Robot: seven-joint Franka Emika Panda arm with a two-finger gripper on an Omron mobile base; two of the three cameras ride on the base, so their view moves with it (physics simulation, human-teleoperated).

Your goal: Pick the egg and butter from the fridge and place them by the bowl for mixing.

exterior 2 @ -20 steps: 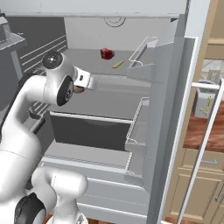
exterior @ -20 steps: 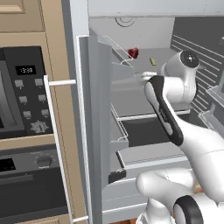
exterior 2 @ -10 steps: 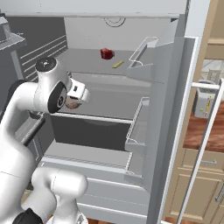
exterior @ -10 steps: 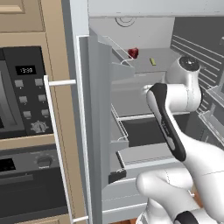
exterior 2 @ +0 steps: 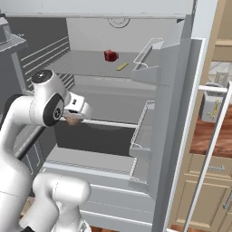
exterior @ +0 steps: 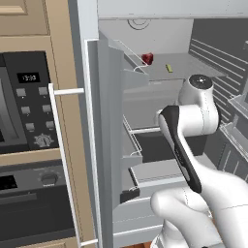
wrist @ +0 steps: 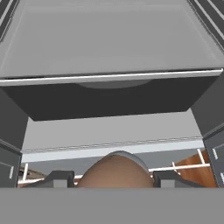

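The egg (wrist: 116, 171) is gripped between the fingers (wrist: 56, 178); the butter (exterior 2: 122, 66) is left at 12 o'clock on the fridge (exterior 2: 176, 104) shelf.

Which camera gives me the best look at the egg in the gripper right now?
The hand view: the egg sits large and brown between the gripper fingertips. The right base view shows just a small brown sliver under the hand. In the left base view the arm hides it.
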